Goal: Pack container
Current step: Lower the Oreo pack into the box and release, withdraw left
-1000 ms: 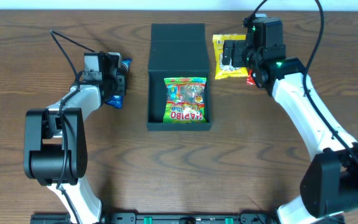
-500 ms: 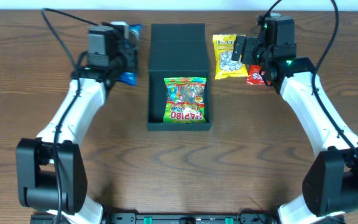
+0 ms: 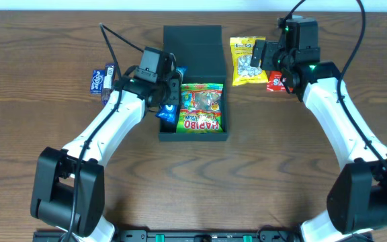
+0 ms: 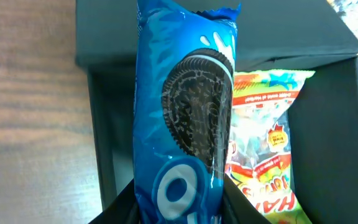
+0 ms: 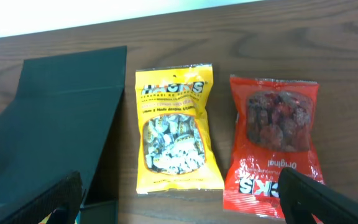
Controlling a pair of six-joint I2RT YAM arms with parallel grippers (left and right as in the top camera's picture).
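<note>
The dark container [image 3: 192, 47] stands open at the table's middle, lid flap laid back, with a Haribo packet [image 3: 201, 107] lying inside. My left gripper [image 3: 170, 97] is shut on a blue Oreo packet [image 3: 168, 111] and holds it over the left part of the container's inside. In the left wrist view the Oreo packet [image 4: 185, 112] hangs between the fingers [image 4: 179, 208], above the left part of the container's inside and beside the Haribo packet [image 4: 263, 149]. My right gripper [image 3: 267, 54] is open and empty, above a yellow packet [image 5: 174, 130] and a red packet [image 5: 272, 149].
A small blue-and-white packet [image 3: 99, 79] lies on the table at the far left. The yellow packet [image 3: 245, 62] and the red packet [image 3: 276, 82] lie right of the container lid [image 5: 55, 118]. Cables trail from both arms.
My left gripper has carried the Oreo packet from the left side of the table to above the left part of the container's inside. The right arm has shifted only slightly.
</note>
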